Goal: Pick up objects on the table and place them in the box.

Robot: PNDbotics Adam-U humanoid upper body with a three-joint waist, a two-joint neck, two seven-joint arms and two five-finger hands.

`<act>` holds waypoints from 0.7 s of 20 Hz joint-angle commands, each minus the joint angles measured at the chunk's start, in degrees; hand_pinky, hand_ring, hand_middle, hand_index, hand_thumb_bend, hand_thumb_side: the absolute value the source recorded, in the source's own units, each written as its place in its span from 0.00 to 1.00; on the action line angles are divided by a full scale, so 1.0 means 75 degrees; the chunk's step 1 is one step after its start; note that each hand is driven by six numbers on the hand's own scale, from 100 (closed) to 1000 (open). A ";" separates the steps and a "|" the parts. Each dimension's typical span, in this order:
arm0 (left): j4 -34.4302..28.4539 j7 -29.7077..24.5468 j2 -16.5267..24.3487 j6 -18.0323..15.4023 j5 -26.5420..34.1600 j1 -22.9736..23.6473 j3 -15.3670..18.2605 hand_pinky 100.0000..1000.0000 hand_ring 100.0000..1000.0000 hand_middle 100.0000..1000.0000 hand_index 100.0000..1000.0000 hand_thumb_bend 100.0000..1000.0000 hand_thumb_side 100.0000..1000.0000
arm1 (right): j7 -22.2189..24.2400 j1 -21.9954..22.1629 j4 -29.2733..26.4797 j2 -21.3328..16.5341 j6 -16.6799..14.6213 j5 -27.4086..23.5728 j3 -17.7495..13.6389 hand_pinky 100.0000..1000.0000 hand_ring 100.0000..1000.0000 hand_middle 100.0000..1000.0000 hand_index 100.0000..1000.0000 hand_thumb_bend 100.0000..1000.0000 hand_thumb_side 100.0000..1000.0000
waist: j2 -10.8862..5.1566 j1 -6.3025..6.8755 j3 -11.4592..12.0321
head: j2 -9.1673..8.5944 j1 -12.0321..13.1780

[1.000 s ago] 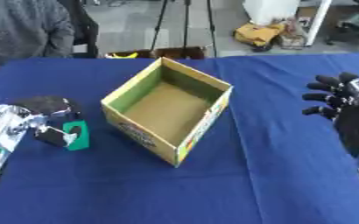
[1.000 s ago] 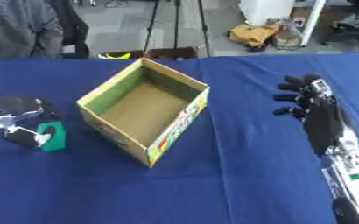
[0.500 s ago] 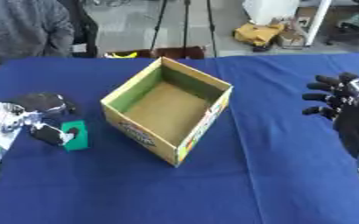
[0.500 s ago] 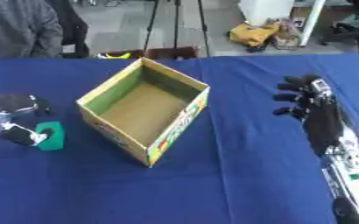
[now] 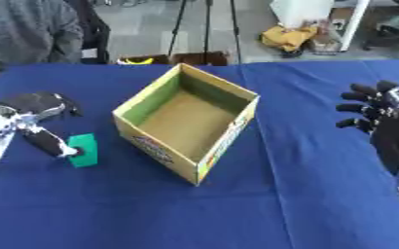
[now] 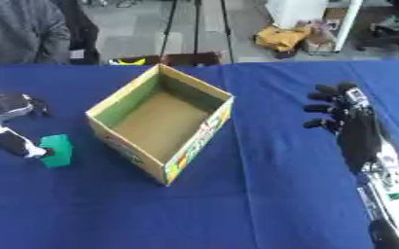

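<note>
left robot hand [image 5: 34, 121] touching green block [image 5: 85, 150], open box [image 5: 189, 127]

black hands [image 6: 343, 114] — silver-white forearms [image 6: 389, 182]

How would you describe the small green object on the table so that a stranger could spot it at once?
Start at the open cardboard box in the middle of the blue table. Look just to its left, where the robot's left hand reaches down. The green block lies at its thumb tip, the only bright green thing on the cloth.

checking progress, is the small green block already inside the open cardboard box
No, the small green block sits on the blue tablecloth left of the open cardboard box, by the left hand; the box's floor looks bare.
</note>
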 commanded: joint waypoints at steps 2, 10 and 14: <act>0.0228 -0.0361 0.0259 -0.0063 0.0113 -0.0112 -0.0057 0.70 0.71 0.71 0.81 0.49 0.32 | -0.0002 -0.0128 -0.0125 -0.0149 -0.0016 0.0011 -0.0025 0.52 0.70 0.71 0.83 0.00 1.00 | -0.0085 0.0002 -0.0016 | -0.0094 0.0017; 0.0638 -0.0206 0.0104 -0.0224 0.0105 -0.0115 -0.0191 0.68 0.68 0.68 0.79 0.45 0.31 | 0.0004 -0.0130 -0.0124 -0.0143 -0.0014 0.0007 -0.0022 0.52 0.70 0.71 0.83 0.00 1.00 | -0.0070 0.0005 -0.0031 | -0.0100 0.0031; 0.0819 0.0108 0.0015 -0.0261 0.0026 -0.0129 -0.0208 0.60 0.62 0.63 0.76 0.37 0.29 | 0.0004 -0.0130 -0.0124 -0.0142 -0.0015 0.0006 -0.0022 0.52 0.70 0.71 0.83 0.00 1.00 | -0.0064 0.0003 -0.0042 | -0.0106 0.0036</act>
